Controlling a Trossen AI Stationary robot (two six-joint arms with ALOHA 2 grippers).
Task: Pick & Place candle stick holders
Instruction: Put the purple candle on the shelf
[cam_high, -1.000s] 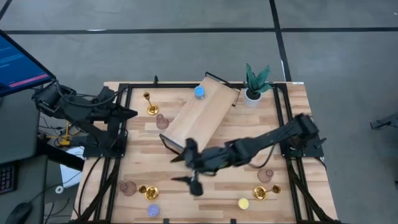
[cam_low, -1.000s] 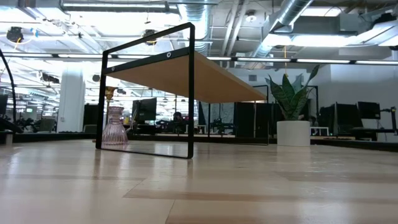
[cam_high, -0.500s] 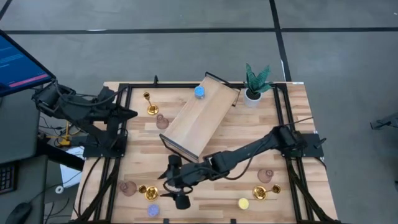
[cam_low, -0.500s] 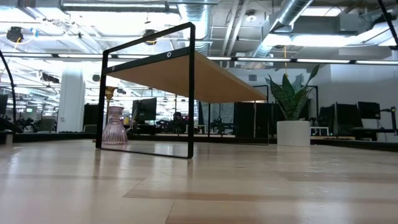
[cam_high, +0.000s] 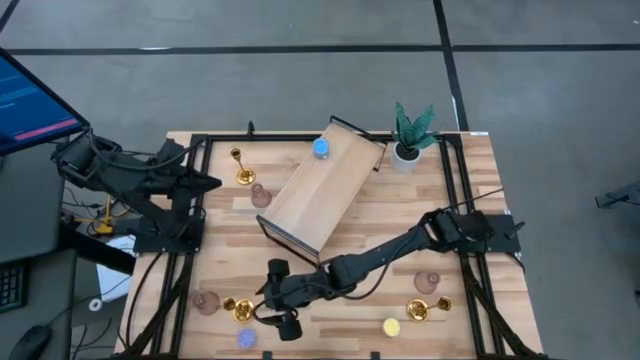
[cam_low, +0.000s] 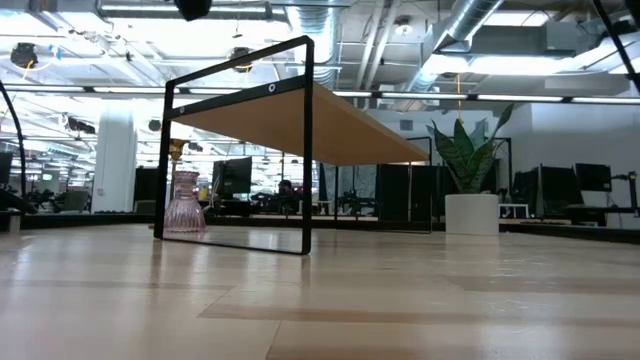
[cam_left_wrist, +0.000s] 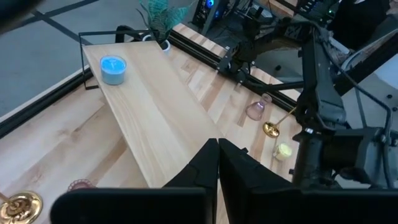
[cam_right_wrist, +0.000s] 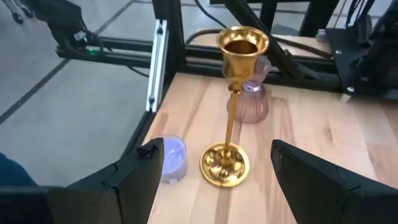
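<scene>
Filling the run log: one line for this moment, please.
right gripper: open, facing gold holder | left gripper: shut, parked at table's left edge

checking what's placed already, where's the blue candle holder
In the high view the blue candle holder sits on the far end of the wooden shelf, near the potted plant.

My light wooden slatted table (cam_high: 380, 215) carries a tilted wooden black-framed shelf (cam_high: 325, 187), a white-potted green plant (cam_high: 407, 150), shiny gold stemmed holders (cam_high: 241, 165), dusty-pink bulbous holders (cam_high: 261, 195), and small round violet (cam_high: 246, 338) and yellow (cam_high: 392, 327) ones.
</scene>
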